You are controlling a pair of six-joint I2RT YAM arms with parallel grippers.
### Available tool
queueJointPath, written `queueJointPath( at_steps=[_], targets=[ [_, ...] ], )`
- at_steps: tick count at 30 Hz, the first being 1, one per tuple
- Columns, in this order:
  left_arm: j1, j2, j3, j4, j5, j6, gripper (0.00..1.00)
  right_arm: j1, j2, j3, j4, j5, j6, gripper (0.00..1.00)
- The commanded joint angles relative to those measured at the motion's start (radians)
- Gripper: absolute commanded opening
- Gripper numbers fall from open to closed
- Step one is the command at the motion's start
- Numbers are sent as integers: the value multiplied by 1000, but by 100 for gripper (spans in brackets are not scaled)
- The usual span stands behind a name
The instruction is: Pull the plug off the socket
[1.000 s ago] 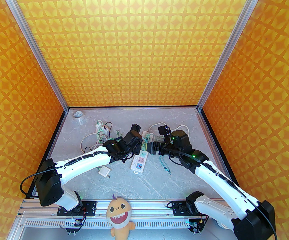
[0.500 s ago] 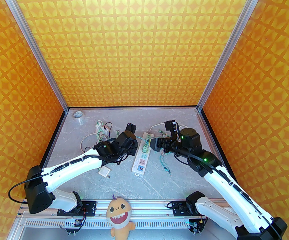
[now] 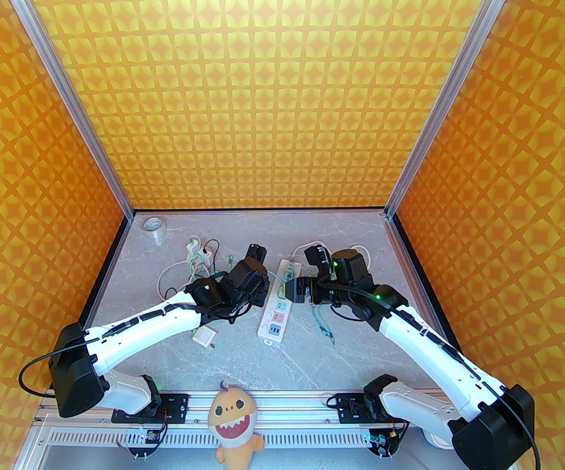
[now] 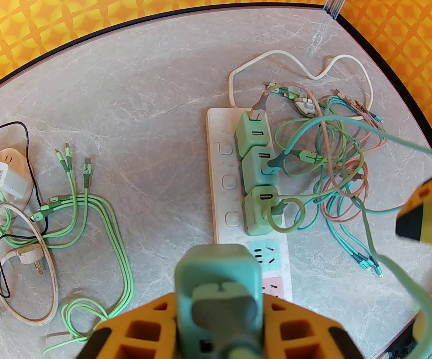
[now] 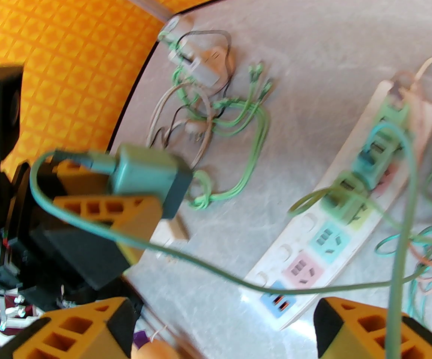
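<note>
**A:** What had the left hand [image 4: 219, 325] got?

**B:** It was clamped on the plug [image 4: 216, 271], a teal cube between its orange fingers. The left wrist camera saw the plug end-on, and it covered the near end of the socket [image 4: 221, 178].

**A:** And the other wrist camera?

**B:** It showed the plug from the side, raised off the counter [image 3: 243, 360], clear of the socket and to its left. Its cable [image 5: 186, 259] trailed across toward the right hand [image 5: 223, 329]. That hand's jaws stood wide apart, gripping nothing.

**A:** Where did the socket lie?

**B:** Mid-counter, lengthwise, between the two hands. Three green chargers [image 4: 259, 166] sat in its far half. The blue and pink faces nearer were bare.

**A:** What else was around?

**B:** A tape roll [image 3: 154, 225] in the far-left corner, then looped green leads [image 4: 100, 208], then a white adapter [image 3: 205, 337] under the left arm. Right of the socket lay tangled teal and orange leads [image 4: 341, 200]. From above, the arms hid the plug.
</note>
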State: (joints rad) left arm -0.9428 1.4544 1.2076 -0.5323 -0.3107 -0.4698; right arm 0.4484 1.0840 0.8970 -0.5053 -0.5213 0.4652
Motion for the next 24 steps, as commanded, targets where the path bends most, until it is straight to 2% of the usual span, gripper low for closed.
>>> queueJointPath(
  at_steps=[1,4,7,11,18,24],
  targets=[
    [6,-9,-11,-1,-2,11,14,8,-66,19,7,-41,-29,81],
    [6,-28,-4,-16,-3,10,14,8,-130,39,-7,56,-41,83],
    [7,-56,-13,-15,-6,19,14,8,-168,61,13,35,-37,83],
    [13,-63,-19,-26,-8,19,14,6,-180,86,32,74,-7,85],
    [13,-82,-44,-17,-8,11,14,5,-94,79,18,38,22,87],
    [15,-88,-58,-11,-7,10,14,13,-20,-47,43,-53,86,86]
  ],
)
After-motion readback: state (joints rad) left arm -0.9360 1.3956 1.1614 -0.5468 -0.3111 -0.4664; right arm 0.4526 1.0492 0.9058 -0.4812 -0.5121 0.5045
